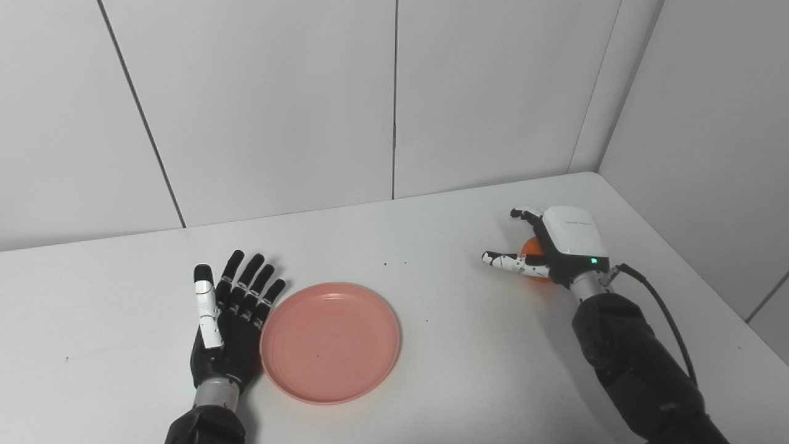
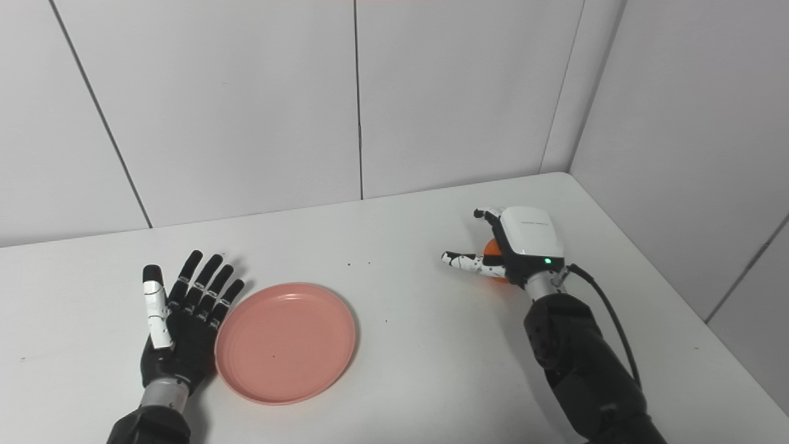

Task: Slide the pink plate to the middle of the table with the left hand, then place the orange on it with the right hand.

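Note:
The pink plate [image 1: 330, 342] lies flat on the white table [image 1: 431, 246], left of the middle. My left hand [image 1: 231, 320] rests open beside the plate's left rim, fingers spread and pointing away, its edge touching or almost touching the rim. At the right, the orange [image 1: 530, 248] sits on the table, mostly hidden under my right hand [image 1: 564, 237]. That hand is cupped over it, fingers curled round the far side and the thumb [image 1: 502, 261] stretched out to the left, not pressed on the fruit.
White wall panels close off the back and the right side. The table's right edge [image 1: 709, 296] runs diagonally close behind my right forearm. A black cable [image 1: 662, 308] loops from the right wrist.

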Available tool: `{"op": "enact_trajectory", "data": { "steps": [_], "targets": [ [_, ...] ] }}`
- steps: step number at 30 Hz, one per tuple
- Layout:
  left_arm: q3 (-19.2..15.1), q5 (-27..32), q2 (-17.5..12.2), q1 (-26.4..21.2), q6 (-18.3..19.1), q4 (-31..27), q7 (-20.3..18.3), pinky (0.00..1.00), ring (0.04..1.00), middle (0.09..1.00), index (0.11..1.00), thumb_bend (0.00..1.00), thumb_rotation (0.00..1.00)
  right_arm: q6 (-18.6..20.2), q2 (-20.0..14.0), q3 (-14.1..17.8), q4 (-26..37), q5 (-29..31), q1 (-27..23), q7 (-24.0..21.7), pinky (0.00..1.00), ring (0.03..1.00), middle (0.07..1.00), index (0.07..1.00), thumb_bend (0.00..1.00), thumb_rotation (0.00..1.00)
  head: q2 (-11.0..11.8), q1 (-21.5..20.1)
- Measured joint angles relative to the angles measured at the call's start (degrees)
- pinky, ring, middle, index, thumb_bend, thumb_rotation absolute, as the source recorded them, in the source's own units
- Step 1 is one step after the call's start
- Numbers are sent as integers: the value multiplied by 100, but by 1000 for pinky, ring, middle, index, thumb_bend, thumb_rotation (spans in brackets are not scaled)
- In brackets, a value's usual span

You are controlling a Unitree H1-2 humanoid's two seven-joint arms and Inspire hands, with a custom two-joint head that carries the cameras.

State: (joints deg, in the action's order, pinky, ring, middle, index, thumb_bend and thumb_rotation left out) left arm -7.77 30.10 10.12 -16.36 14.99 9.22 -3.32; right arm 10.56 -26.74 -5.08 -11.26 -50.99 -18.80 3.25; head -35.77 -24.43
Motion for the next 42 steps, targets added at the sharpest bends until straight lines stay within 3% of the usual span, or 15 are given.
{"op": "enact_trajectory", "data": {
  "steps": [12,18,21,23,25,28,31,39,42],
  "targets": [
    [4,-5,10,45,0,-45,3,784,861,819,857,747,737,0,-26,-148,-496,-17,-79,322,717,753,768,741,841,879,-35,44],
    [0,-5,10,54,1,-52,6,781,862,824,860,746,735,0,-134,-221,-729,46,-183,431,668,719,745,731,843,868,-44,44],
    [3,-5,10,56,1,-52,6,780,860,821,855,749,732,0,-135,-217,-801,116,-207,493,476,588,659,673,834,866,-44,53],
    [3,-5,10,59,1,-52,6,777,860,819,853,750,731,0,-136,-217,-855,145,-222,544,446,562,643,662,831,868,-44,53],
    [5,-5,14,60,2,-52,6,771,857,816,848,756,727,0,-142,-218,-887,223,-232,572,387,483,559,608,814,856,-44,53],
    [7,-5,19,60,3,-55,7,771,857,812,850,750,736,0,-154,-241,-992,249,-264,635,215,286,360,430,783,850,-70,79],
    [11,-6,18,64,4,-63,12,779,859,812,851,753,737,0,-219,-324,-1075,248,-309,680,163,228,297,343,717,849,-70,70],
    [10,-6,15,66,4,-62,16,787,862,817,855,760,731,-4,-270,-467,-1183,314,-348,867,194,267,316,361,536,784,-70,79],
    [12,-6,13,66,5,-62,16,783,863,816,858,752,738,-5,-270,-470,-1192,384,-348,892,126,189,253,304,476,658,-70,79]
  ]
}}
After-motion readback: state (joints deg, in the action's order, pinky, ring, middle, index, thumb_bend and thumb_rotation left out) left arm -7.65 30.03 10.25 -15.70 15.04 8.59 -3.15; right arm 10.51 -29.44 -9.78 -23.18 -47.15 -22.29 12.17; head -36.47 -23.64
